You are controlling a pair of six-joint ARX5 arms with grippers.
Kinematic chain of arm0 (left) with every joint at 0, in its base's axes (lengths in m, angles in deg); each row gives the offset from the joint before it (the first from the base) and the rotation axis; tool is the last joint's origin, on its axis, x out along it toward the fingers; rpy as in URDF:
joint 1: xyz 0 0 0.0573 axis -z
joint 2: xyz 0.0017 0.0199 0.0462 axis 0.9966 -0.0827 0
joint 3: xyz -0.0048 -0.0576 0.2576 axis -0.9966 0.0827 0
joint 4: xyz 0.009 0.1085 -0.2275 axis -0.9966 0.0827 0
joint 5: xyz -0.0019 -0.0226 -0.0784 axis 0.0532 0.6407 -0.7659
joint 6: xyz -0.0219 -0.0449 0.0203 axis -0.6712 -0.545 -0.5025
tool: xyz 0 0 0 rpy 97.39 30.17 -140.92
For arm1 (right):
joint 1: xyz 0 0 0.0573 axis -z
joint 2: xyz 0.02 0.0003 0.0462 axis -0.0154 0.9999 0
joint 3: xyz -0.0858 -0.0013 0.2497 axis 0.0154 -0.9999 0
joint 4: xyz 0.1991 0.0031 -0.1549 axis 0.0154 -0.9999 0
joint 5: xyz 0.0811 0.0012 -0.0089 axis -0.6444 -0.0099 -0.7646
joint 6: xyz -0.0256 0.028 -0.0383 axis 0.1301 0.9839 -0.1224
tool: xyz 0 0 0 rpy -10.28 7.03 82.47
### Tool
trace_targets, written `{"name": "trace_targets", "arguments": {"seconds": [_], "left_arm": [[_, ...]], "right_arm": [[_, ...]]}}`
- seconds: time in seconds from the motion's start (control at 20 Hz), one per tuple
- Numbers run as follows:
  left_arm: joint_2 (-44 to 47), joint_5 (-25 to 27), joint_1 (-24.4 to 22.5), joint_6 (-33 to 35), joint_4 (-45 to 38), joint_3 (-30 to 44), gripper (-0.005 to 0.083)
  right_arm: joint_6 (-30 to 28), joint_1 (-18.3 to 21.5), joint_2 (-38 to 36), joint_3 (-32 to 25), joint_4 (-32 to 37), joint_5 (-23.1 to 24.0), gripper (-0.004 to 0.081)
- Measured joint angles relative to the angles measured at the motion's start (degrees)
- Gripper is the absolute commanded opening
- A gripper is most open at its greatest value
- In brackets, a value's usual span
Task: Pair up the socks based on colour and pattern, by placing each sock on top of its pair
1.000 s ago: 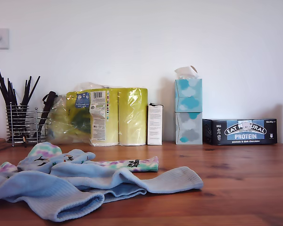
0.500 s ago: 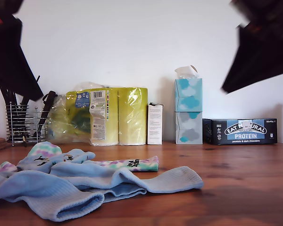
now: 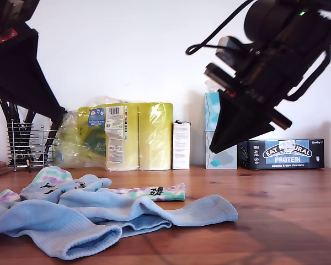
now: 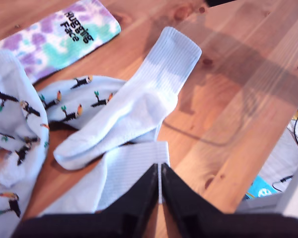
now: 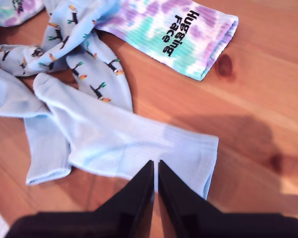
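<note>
The socks lie in a loose heap on the wooden table at the exterior view's left. A plain light-blue sock (image 3: 182,212) stretches its cuff toward the exterior view's right, and another light-blue sock (image 3: 55,229) lies in front. Behind them sit a tie-dye sock (image 3: 154,192) with black lettering, a second tie-dye sock (image 3: 52,178) and an animal-print sock (image 3: 71,186). My first gripper (image 4: 160,173) hovers shut and empty above a light-blue cuff (image 4: 124,173). My second gripper (image 5: 155,166) is shut and empty above the other light-blue sock's cuff (image 5: 188,153); in the exterior view that second gripper (image 3: 215,149) hangs high.
Along the back wall stand a wire holder (image 3: 27,146) of black utensils, a yellow paper-roll pack (image 3: 127,138), a small white box (image 3: 181,144), stacked tissue boxes (image 3: 212,132) and a dark protein-bar box (image 3: 281,154). The table's edge (image 4: 258,163) runs close beside the heap.
Both arms have come down into the exterior view from above, one at each side. The socks have not moved.
</note>
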Motion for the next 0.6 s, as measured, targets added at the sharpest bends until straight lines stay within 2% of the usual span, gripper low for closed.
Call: {"name": "trace_targets", "arguments": {"seconds": [0.15, 0.6], "left_arm": [[0.00, -0.07, 0.00, 0.00, -0.83, 0.00, -0.0020], [0.00, -0.31, 0.02, -0.04, -0.50, 0.00, -0.0020]], "right_arm": [[-0.35, -0.28, 3.80, 2.27, 0.07, 0.02, -0.0013], [-2.97, -1.51, 13.25, 2.43, 0.00, 0.92, -0.0013]]}}
